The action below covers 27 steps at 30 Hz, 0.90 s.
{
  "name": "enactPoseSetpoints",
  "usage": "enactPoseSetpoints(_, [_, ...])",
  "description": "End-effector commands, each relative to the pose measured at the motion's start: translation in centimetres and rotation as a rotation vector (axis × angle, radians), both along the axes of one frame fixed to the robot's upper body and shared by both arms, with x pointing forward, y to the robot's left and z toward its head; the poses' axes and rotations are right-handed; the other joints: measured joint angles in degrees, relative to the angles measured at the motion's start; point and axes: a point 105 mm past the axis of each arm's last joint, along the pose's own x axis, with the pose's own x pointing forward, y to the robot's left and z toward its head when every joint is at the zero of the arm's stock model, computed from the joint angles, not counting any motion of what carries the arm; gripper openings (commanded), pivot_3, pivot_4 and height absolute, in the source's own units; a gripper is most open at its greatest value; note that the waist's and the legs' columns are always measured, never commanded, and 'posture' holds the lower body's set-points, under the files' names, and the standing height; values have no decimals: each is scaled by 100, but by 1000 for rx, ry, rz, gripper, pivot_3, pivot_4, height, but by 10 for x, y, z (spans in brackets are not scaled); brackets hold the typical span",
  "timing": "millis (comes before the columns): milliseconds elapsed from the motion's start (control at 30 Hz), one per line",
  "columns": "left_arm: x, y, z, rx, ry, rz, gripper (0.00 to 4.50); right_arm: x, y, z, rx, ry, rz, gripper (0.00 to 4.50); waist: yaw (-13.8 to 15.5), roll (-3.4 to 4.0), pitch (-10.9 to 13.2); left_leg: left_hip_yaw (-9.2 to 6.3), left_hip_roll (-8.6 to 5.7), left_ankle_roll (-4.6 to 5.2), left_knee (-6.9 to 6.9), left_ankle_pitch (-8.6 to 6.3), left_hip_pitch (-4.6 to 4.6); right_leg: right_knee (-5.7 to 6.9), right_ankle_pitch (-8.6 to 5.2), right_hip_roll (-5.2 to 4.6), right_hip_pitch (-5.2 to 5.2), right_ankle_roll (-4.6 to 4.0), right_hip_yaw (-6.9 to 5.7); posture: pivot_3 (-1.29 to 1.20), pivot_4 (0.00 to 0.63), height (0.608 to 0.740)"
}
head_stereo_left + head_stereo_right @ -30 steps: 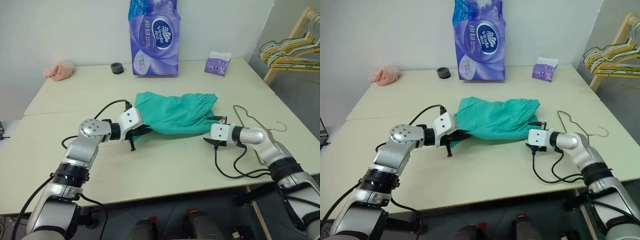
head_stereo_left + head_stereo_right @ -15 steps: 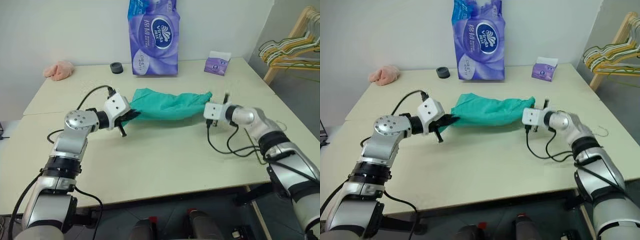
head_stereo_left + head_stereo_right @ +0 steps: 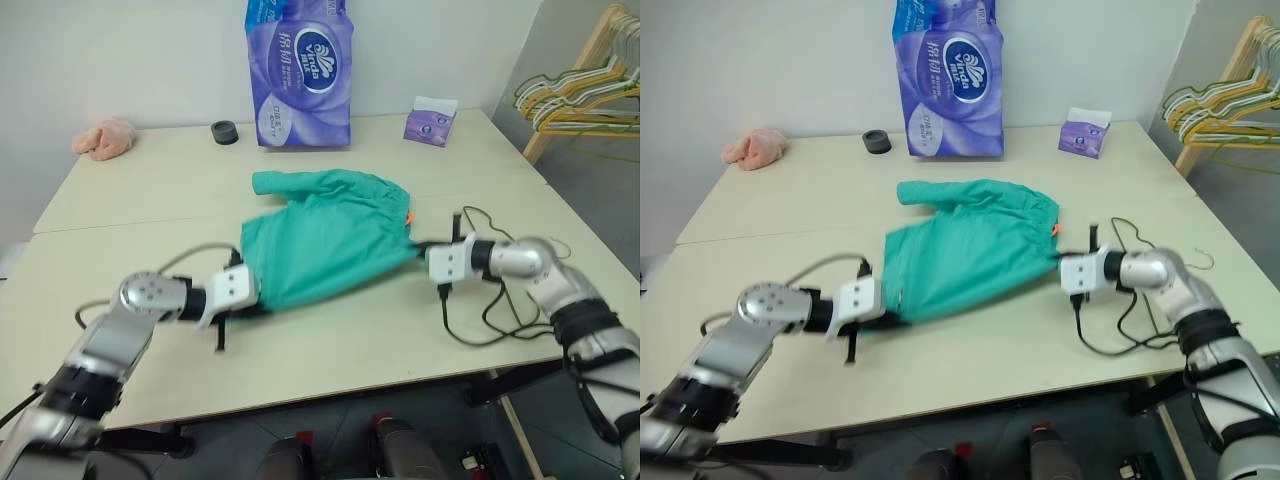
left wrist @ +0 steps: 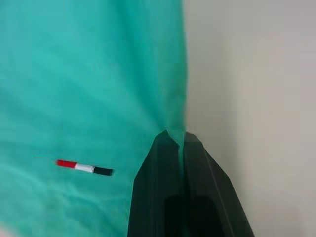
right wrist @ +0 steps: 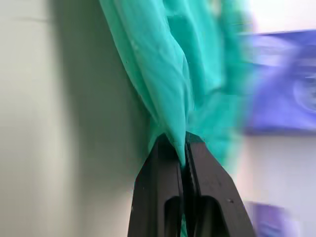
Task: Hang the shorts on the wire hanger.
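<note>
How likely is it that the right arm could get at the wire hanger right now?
Probably not yet: the right tool is shut on the shorts. The wire hanger lies close beside that arm, uncovered.

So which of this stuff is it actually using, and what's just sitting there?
In use:
- shorts, pinched by left gripper and right gripper

Lying about:
- wire hanger
- purple tissue pack
- small tissue box
- pink cloth
- black roll
- hanger cluster
</note>
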Motion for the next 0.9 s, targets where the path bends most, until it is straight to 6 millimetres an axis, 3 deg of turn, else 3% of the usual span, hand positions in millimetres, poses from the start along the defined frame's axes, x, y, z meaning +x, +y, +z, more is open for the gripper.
enactPoseSetpoints(33, [-34,-2,5,7,141,-67,0,-13,9,22,12,-34,73,18,10,5,0,0,0,1,0,0,21,7,0,0,16,0,0,-114,92,740])
enactPoseSetpoints(167, [-66,6,-10,51,292,-96,0,-39,7,1,-67,104,138,18,75,4,-1,-2,6,4,-31,-2,132,-18,-40,14,116,-3,-13,-113,92,740])
enactPoseSetpoints(267, [-76,8,-15,67,327,-116,0,-61,-2,-16,-158,226,161,18,168,4,0,-6,17,4,-29,-3,121,-25,-42,24,111,-5,-22,-111,91,740])
enactPoseSetpoints(367, [-79,5,-19,58,314,-120,0,-77,-3,-22,-156,326,160,18,233,3,0,-3,18,4,-27,-3,119,-24,-42,24,109,-6,-20,-109,91,740])
enactPoseSetpoints(433, [-66,-1,-17,18,248,-81,0,-80,0,-19,-101,363,133,18,250,3,-1,-2,19,4,-25,-3,120,-23,-42,24,110,-6,-20,-111,90,740])
enactPoseSetpoints(567, [-22,-10,-3,-61,70,2,0,-58,5,13,110,456,-3,18,289,0,0,-3,22,4,-19,-2,119,-21,-40,30,111,-9,-25,-106,90,740])
enactPoseSetpoints(700, [63,-19,37,-130,-169,127,0,13,-7,72,320,385,-229,18,325,-3,4,-2,27,5,-1,1,109,-24,-14,73,106,-18,-38,-112,92,740])
enactPoseSetpoints(800, [128,-22,80,-121,-430,220,0,62,-15,122,349,142,-352,18,333,-4,4,2,34,4,1,0,106,-33,10,83,105,-46,-37,-123,95,740])
enactPoseSetpoints(867, [167,-22,130,-136,-660,325,0,86,-10,167,384,-75,-406,18,302,-6,5,10,35,3,-3,0,107,-32,11,82,100,-48,-32,-133,97,740])
enactPoseSetpoints(900, [182,-19,168,-109,-838,368,0,93,-4,197,395,-246,-418,18,265,-8,6,12,36,3,-14,-1,95,-37,12,79,88,-48,-30,-136,97,740])
